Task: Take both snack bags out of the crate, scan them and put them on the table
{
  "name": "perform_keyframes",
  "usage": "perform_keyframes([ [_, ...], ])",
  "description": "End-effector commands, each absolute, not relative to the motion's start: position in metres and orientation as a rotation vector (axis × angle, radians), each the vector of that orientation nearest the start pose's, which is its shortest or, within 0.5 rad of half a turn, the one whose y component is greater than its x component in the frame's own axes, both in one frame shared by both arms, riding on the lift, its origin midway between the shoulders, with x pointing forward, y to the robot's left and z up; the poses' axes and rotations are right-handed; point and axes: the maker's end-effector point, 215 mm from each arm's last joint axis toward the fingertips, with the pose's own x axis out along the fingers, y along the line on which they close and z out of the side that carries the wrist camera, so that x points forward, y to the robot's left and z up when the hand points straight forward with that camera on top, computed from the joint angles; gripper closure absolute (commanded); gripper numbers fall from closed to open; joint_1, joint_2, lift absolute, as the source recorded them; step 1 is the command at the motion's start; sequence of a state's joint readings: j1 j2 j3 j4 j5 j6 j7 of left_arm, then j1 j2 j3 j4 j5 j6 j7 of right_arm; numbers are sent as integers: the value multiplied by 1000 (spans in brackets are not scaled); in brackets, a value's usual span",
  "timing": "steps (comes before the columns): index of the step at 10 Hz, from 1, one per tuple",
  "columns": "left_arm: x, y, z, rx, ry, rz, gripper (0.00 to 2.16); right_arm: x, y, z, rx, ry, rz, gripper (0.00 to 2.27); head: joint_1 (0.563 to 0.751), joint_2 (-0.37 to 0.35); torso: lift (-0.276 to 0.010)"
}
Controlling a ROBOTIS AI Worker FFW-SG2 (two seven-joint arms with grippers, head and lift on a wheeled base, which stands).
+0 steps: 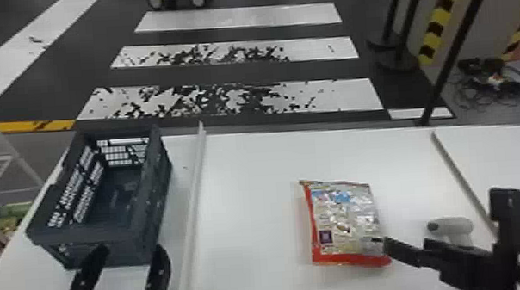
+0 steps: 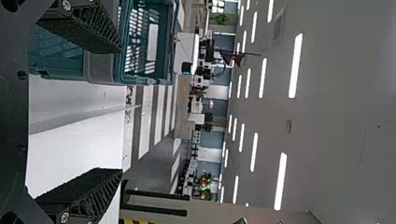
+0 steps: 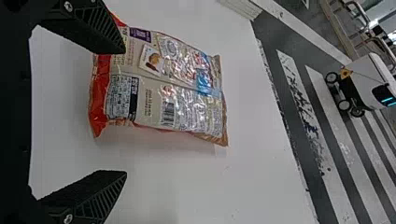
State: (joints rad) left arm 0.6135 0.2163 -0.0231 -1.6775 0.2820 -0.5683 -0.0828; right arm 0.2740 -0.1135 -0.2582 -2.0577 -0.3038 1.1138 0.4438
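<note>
Extraction is confirmed for one snack bag (image 1: 343, 219), resting on the tabletop (image 1: 248, 177) right of the crate (image 1: 88, 237), scan apparently outstanding, left hand (image 1: 131, 248) wide by the crate's near end, right hand (image 3: 125, 111) wide, well right.

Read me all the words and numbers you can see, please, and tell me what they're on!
No word or number is big enough for me to read out.
Snack bag: rows of tiny print, too small to read.
Purple patch on that bag: pale marks, too small to read.
Barcode on that bag: stripes, with no number I can read.
Crate: I can make out no words on it.
</note>
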Motion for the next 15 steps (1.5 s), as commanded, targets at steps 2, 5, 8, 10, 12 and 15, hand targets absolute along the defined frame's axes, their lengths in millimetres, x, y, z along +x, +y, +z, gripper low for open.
perform_keyframes([
  [2,367,271,-407,-79,-52,-84,87,419,-224,-491,373,816,352,80,695,56,-94],
  [5,367,272,-408,-80,-51,-81,87,427,-214,-509,377,840,373,80,695,73,-94],
  [8,366,272,-411,-81,-45,-79,87,430,-203,-518,363,853,394,80,695,90,-94],
  [10,367,273,-410,-80,-47,-76,87,429,-203,-528,359,877,391,93,695,99,-94],
  [12,367,273,-411,-80,-45,-76,87,432,-209,-536,344,893,381,367,695,99,-94],
  [15,366,274,-413,-78,-41,-76,87,431,-211,-545,295,917,387,2263,695,95,-94],
])
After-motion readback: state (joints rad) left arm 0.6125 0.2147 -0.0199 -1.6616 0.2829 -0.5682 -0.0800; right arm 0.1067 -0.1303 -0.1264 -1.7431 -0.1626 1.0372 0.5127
